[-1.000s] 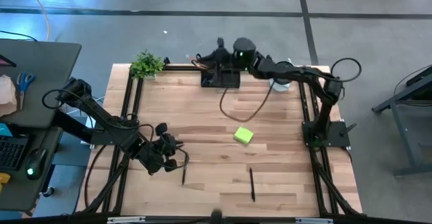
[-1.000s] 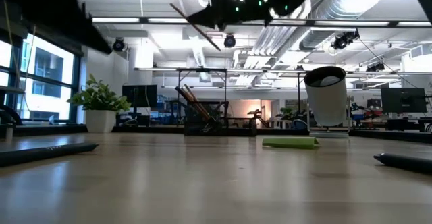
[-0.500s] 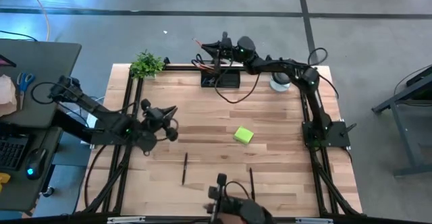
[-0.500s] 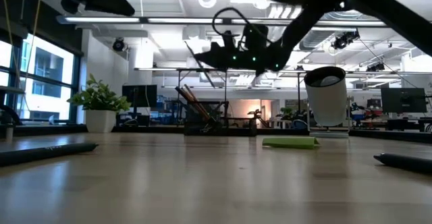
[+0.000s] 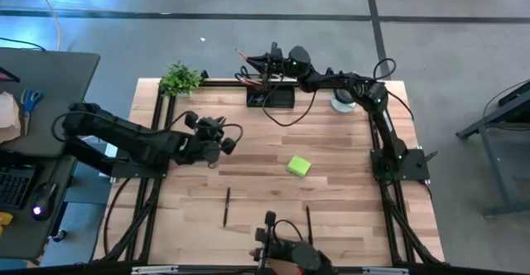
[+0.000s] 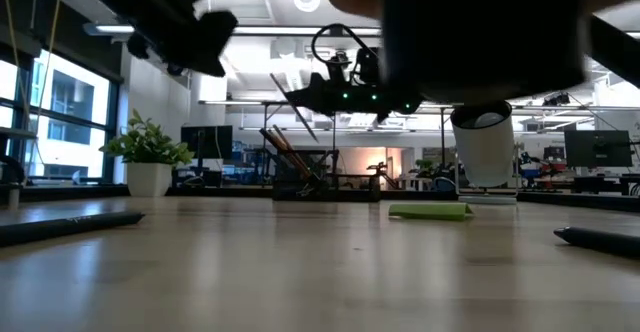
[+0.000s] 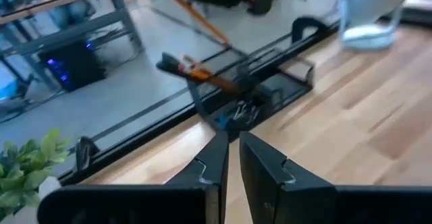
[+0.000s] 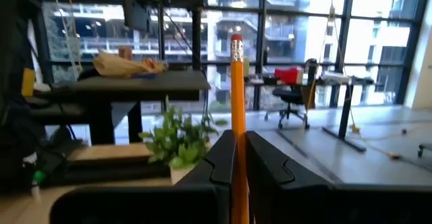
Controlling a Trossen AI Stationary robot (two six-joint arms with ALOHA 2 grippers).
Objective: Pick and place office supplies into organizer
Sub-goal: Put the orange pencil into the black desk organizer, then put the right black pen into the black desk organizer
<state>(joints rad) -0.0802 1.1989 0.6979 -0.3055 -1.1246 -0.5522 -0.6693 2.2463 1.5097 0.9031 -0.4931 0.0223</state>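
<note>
My right gripper (image 5: 258, 63) hovers over the table's far edge, just left of the black organizer (image 5: 271, 96), shut on an orange pencil (image 5: 243, 55). In the low view that pencil (image 6: 293, 106) slants above the organizer (image 6: 322, 186), where other pencils (image 6: 281, 146) lean. My left gripper (image 5: 220, 136), shut and holding nothing, hangs over the table's left middle; its wrist view faces the organizer (image 7: 273, 91). A lime-green sticky-note pad (image 5: 299, 166) and two black pens (image 5: 226, 206) (image 5: 309, 219) lie flat on the table. My right gripper pinches the orange pencil's shaft (image 8: 237, 140) between its two fingers. The long eraser end (image 8: 235, 42) sticks out past the fingertips. The pencil is lifted clear of the table and slants, its upper end toward the left and far side.
A small green plant (image 5: 180, 79) stands at the far left corner and a round white cup (image 5: 343, 103) at the far right. A dark cabled object (image 5: 281, 248) sits at the near edge and fills the top of the low view. Bare wood lies around the sticky pad.
My left gripper has risen from beside the left pen and swung toward the far edge, turning to face the organizer; the pen stays on the table. My right gripper has come down with the pencil. A dark object has appeared at the near edge.
</note>
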